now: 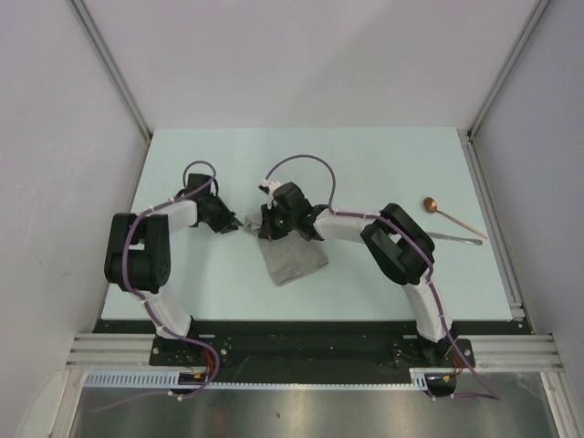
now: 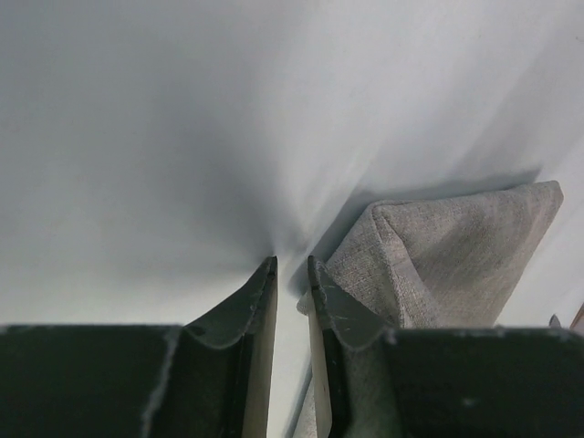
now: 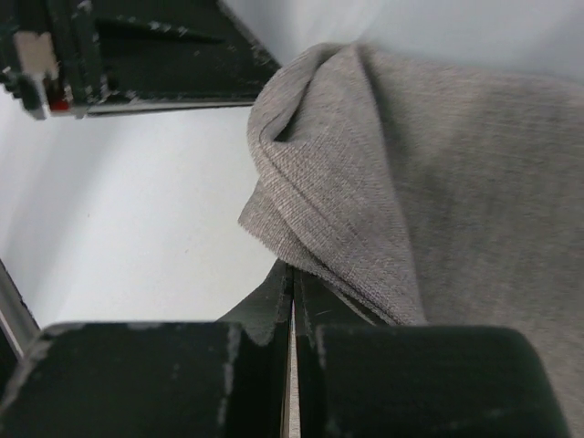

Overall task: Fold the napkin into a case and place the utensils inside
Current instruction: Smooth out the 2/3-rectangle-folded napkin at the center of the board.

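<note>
The grey-beige napkin (image 1: pixel 290 260) lies folded in a rough oblong mid-table, its far end bunched up under the two grippers. My right gripper (image 1: pixel 269 228) is shut, its tips (image 3: pixel 293 271) pinching the napkin (image 3: pixel 438 201) at its far end, and the cloth drapes over the right finger. My left gripper (image 1: pixel 239 224) stands just left of the napkin (image 2: pixel 456 246). Its jaws (image 2: pixel 292 265) are narrowly open with only table between them, and the cloth lies outside the right finger (image 2: pixel 342 310). The copper spoon (image 1: pixel 452 215) and a thin silvery utensil (image 1: pixel 456 239) lie at the right.
The left gripper's black body (image 3: pixel 137 55) sits close above the napkin's bunched corner in the right wrist view. A metal rail (image 1: pixel 493 228) runs along the pale table's (image 1: pixel 365 164) right edge, just beyond the utensils.
</note>
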Controlling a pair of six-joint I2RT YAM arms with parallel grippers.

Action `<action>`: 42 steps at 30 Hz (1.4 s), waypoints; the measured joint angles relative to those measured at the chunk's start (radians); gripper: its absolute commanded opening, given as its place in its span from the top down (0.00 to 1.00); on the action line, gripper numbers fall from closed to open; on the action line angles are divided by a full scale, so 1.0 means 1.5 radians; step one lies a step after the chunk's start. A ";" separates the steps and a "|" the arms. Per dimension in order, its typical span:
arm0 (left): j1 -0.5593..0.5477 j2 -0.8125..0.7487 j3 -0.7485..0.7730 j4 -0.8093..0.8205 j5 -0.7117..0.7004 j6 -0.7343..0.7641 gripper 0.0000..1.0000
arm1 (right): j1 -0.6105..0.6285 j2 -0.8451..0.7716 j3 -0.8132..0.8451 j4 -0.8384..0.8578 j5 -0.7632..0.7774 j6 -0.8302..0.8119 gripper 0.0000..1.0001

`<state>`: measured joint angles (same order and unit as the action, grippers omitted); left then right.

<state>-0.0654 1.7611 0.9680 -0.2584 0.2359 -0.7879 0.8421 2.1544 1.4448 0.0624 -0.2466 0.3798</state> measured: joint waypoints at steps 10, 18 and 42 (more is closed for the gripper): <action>-0.039 0.003 0.024 0.001 0.020 -0.003 0.76 | -0.045 0.008 0.000 0.017 -0.004 0.000 1.00; -0.069 0.003 0.039 0.002 0.021 -0.010 0.76 | -0.065 0.020 0.001 0.034 -0.023 0.008 1.00; -0.151 0.011 0.097 -0.050 -0.089 0.050 0.52 | -0.138 0.081 0.074 0.046 -0.104 0.026 0.82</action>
<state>-0.2913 1.7775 1.1133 -0.3332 0.1024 -0.7128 0.6353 2.2761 1.5558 0.1314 -0.4030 0.4194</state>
